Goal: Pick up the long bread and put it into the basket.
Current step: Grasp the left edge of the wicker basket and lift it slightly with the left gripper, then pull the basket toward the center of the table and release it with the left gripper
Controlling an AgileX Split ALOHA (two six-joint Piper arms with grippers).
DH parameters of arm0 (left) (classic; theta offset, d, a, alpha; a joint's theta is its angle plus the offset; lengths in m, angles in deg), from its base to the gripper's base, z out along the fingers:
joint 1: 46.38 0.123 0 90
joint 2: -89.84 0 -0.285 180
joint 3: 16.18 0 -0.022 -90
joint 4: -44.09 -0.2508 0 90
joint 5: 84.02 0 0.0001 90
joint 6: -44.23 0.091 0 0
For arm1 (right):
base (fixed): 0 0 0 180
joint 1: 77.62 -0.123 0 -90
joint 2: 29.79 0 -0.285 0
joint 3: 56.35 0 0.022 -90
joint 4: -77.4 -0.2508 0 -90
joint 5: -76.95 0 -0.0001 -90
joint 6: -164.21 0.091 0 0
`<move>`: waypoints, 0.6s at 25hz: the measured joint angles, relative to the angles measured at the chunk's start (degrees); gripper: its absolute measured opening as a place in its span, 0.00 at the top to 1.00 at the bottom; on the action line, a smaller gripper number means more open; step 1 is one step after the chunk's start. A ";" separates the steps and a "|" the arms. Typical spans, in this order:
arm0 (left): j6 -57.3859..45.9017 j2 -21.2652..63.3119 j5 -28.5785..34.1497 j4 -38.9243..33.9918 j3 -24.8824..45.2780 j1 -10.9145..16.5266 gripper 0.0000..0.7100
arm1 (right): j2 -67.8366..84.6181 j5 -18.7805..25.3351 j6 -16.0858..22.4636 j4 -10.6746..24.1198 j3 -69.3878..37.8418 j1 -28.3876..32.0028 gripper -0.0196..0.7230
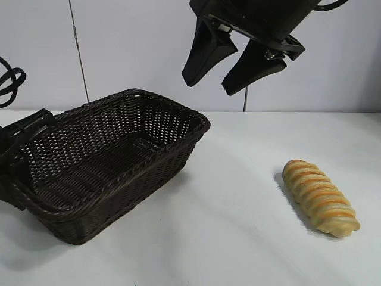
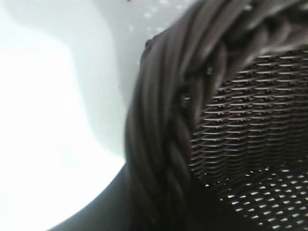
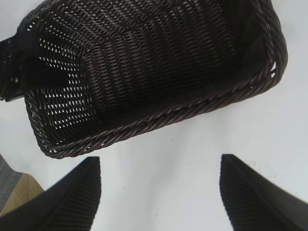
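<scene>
A white table (image 1: 238, 238) runs back to a pale wall (image 1: 137, 47) crossed by a thin dark vertical seam. At far left, the left gripper (image 1: 21, 140) sits against the outer end of the basket (image 1: 178, 116); whether its fingers are parted I cannot tell. The basket is dark brown woven wicker, rectangular, with a braided rim. Above centre hangs the right gripper (image 1: 215, 72), spread wide and holding nothing. At right the long bread (image 1: 319, 196) lies on the table, well apart from the basket, golden-tan with diagonal orange-brown ridges.
</scene>
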 joint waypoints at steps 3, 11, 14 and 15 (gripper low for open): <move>5.10 0.27 3.60 1.33 -2.99 2.21 0.86 | 0.00 0.00 0.00 0.00 0.00 0.00 0.29; 19.35 0.27 9.51 5.31 -8.55 5.80 0.86 | 0.00 0.05 0.00 0.00 0.00 0.00 0.29; 23.33 0.27 11.51 5.18 -9.64 7.03 0.86 | 0.00 0.05 0.18 0.00 0.00 0.00 0.29; 24.65 0.01 12.31 5.18 -10.06 7.33 0.86 | 0.00 0.10 0.18 0.00 0.00 0.00 0.29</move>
